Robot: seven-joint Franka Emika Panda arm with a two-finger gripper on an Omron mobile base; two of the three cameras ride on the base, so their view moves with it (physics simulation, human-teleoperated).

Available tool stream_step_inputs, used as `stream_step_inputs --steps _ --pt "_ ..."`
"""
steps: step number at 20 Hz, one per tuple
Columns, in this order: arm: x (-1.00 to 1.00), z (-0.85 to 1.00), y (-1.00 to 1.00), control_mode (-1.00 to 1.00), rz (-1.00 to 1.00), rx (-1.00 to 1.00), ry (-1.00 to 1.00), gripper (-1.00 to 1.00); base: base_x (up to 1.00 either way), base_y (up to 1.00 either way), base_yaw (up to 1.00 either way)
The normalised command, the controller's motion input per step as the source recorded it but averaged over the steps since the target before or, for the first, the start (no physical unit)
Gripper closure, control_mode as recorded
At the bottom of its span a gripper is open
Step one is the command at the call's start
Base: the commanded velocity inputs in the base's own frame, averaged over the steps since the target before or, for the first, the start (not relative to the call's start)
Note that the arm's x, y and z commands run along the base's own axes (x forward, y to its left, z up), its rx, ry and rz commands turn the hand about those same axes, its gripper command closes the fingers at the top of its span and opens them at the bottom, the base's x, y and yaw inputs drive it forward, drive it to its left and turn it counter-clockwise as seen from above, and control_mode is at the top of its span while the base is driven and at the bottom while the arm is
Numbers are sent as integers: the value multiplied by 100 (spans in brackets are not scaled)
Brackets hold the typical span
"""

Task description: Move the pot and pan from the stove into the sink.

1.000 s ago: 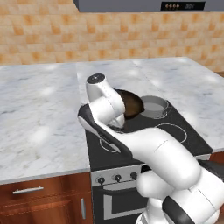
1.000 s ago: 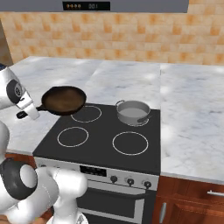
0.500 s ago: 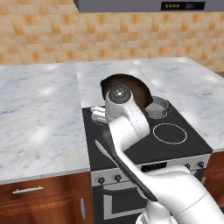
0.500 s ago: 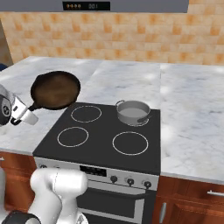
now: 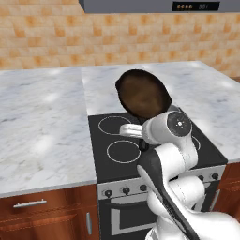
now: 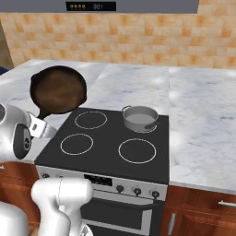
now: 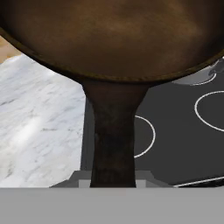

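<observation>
now | gripper (image 7: 113, 177) clamps pan (image 6: 58, 89) handle | pan above stove (image 6: 106, 152)

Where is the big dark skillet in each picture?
Left base view: skillet upper middle, lifted above the stove.
Right base view: skillet upper left, beside the stove.
Hand view: skillet across the top, handle running down.
Shared landmark: the stove's white burner rings.
</observation>
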Motion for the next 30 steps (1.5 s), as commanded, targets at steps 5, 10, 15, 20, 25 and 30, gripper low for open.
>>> stream_step_inputs --steps 5,10,15,20,25,30 --pt "-2 0 0 -100 0 0 0 100 0 0 0" --pt "0 0 0 100 0 0 0 100 -66 -7 -4" --pt "0 0 0 100 0 0 0 100 -82 -8 -4" --pt "0 0 0 100 0 0 0 100 -57 -6 -5" --pt "0 0 0 100 0 0 0 100 -1 -3 -3" --pt "0 0 0 100 0 0 0 100 0 -36 -35"
